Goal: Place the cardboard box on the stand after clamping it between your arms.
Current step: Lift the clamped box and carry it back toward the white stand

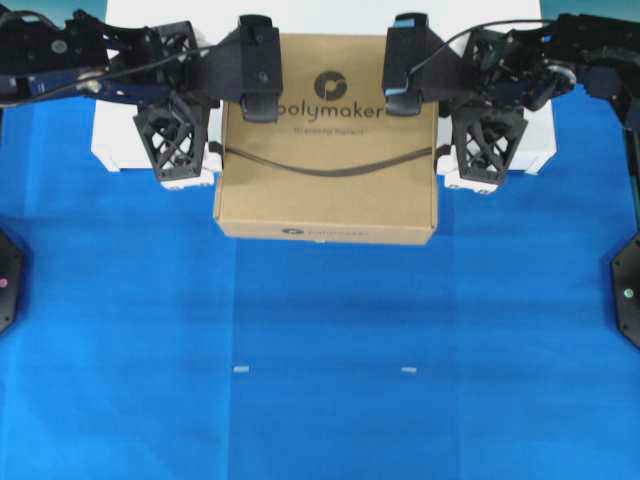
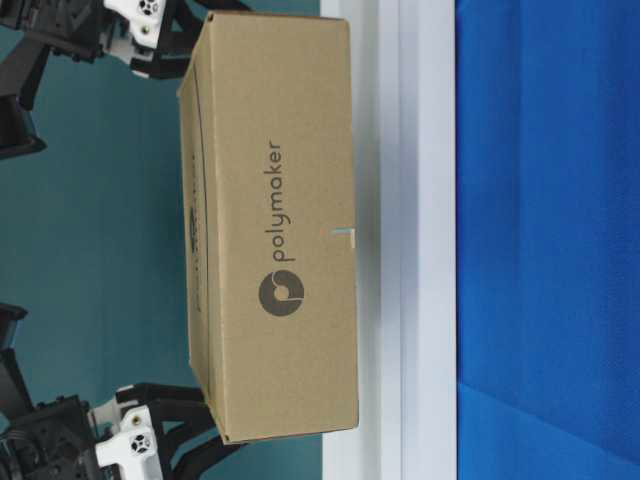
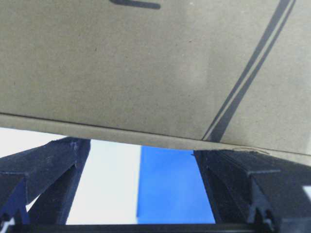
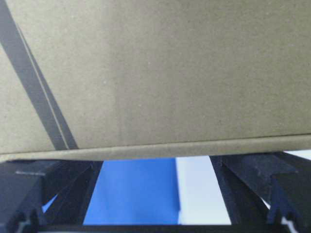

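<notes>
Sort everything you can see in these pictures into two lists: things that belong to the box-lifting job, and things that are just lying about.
Part of the job:
- cardboard box
- stand
- left end effector
- right end effector

Just lying about:
- blue table cover
- two small pale markers on the cover

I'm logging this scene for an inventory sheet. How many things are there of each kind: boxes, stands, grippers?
Cardboard box: 1
Stand: 1
Grippers: 2, the left gripper and the right gripper
Total: 4
</notes>
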`<action>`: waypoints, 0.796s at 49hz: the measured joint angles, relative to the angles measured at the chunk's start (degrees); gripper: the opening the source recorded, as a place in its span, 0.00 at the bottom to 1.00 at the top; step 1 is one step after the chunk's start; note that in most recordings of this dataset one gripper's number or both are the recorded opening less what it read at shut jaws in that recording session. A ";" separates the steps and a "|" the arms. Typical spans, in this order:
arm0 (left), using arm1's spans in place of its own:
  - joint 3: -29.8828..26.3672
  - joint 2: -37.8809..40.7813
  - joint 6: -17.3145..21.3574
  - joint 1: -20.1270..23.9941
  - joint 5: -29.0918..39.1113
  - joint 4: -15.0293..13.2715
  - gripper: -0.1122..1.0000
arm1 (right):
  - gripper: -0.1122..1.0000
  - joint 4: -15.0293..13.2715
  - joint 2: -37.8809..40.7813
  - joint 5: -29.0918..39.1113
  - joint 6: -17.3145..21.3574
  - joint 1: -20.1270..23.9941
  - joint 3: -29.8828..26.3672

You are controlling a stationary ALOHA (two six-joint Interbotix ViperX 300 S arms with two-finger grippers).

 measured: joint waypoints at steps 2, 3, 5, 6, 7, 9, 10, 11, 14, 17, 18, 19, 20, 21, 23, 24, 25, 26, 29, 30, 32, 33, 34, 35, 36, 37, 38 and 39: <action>0.00 0.09 0.53 0.26 0.00 0.00 0.85 | 0.97 0.00 0.18 -0.26 -0.44 -0.26 0.00; 0.00 0.18 0.79 0.35 0.00 0.00 0.85 | 0.97 0.00 0.26 -0.44 -0.70 -0.53 -0.09; -0.09 0.26 1.14 0.53 0.09 0.09 0.85 | 0.97 0.00 0.53 -0.97 -1.14 -0.70 -0.09; -0.26 0.35 1.32 0.53 0.00 0.00 0.85 | 0.97 0.09 0.62 -1.14 -1.49 -0.88 0.00; -0.35 0.44 1.41 0.62 0.00 0.00 0.85 | 0.97 0.09 0.79 -1.14 -1.76 -1.05 0.00; -0.62 0.70 1.67 0.79 0.09 0.00 0.85 | 0.97 0.44 1.05 -1.14 -2.29 -1.41 0.00; -0.79 0.79 1.76 0.97 0.00 0.00 0.85 | 0.97 0.62 1.14 -1.23 -2.55 -1.58 0.00; -0.97 0.97 1.93 1.14 0.00 0.09 0.85 | 0.97 0.70 1.32 -1.14 -2.64 -1.67 0.00; -1.49 1.32 2.20 1.67 0.09 0.09 0.85 | 0.97 0.70 1.76 -1.14 -3.16 -2.02 0.00; -2.20 1.67 2.90 2.11 0.09 0.18 0.85 | 0.97 0.97 2.29 -1.14 -3.78 -2.72 0.00; -2.37 1.85 3.25 2.29 0.09 0.18 0.85 | 0.97 1.05 2.46 -1.14 -4.04 -2.90 -0.09; -2.55 1.93 3.43 2.46 0.00 0.18 0.85 | 0.97 1.14 2.72 -1.14 -4.22 -3.08 0.00; -2.72 2.02 3.69 2.55 0.09 0.18 0.85 | 0.97 1.32 2.81 -1.23 -4.57 -3.25 0.00; -2.90 2.20 3.78 2.72 0.09 0.18 0.85 | 0.97 1.49 2.99 -1.23 -4.83 -3.34 0.00; -3.34 2.64 3.69 3.08 0.09 0.18 0.85 | 0.97 2.02 3.25 -1.23 -5.19 -3.78 0.00; -3.60 2.72 3.69 3.16 0.09 0.18 0.85 | 0.97 2.20 3.34 -1.23 -5.45 -4.13 0.00; -3.87 2.90 3.69 3.43 0.09 0.18 0.85 | 0.97 2.46 3.43 -1.14 -5.71 -4.39 0.00; -4.22 3.16 3.69 3.60 0.09 0.18 0.85 | 0.97 2.72 3.60 -1.14 -6.06 -4.57 0.00; -4.66 3.60 3.78 3.96 0.00 0.18 0.85 | 0.97 3.08 3.87 -1.14 -7.29 -5.27 0.00; -4.66 3.78 3.96 3.96 0.09 0.18 0.85 | 0.97 3.16 3.96 -1.23 -7.65 -5.54 0.00; -4.92 4.13 4.13 4.04 0.00 0.18 0.85 | 0.97 3.60 4.13 -1.14 -8.61 -6.06 -0.09; -5.01 4.48 4.13 4.13 0.09 0.18 0.85 | 0.97 3.87 4.22 -1.23 -9.23 -6.33 0.00; -5.10 4.66 4.13 4.13 0.00 0.18 0.84 | 0.97 4.31 4.31 -1.23 -9.76 -6.68 0.00; -5.19 4.92 4.04 4.31 0.00 0.18 0.84 | 0.97 4.57 4.39 -1.23 -10.11 -6.94 0.00; -5.19 5.27 4.13 4.39 0.00 0.18 0.84 | 0.97 4.83 4.48 -1.23 -10.46 -7.29 -0.09; -5.27 5.63 4.13 4.57 0.00 0.18 0.84 | 0.97 5.10 4.57 -1.23 -10.81 -7.56 0.00; -5.36 5.98 4.13 4.66 0.00 0.18 0.85 | 0.97 5.36 4.57 -1.23 -11.16 -7.73 -0.09; -5.36 6.42 4.13 4.92 0.00 0.18 0.85 | 0.97 5.54 4.66 -1.41 -11.51 -8.09 -0.26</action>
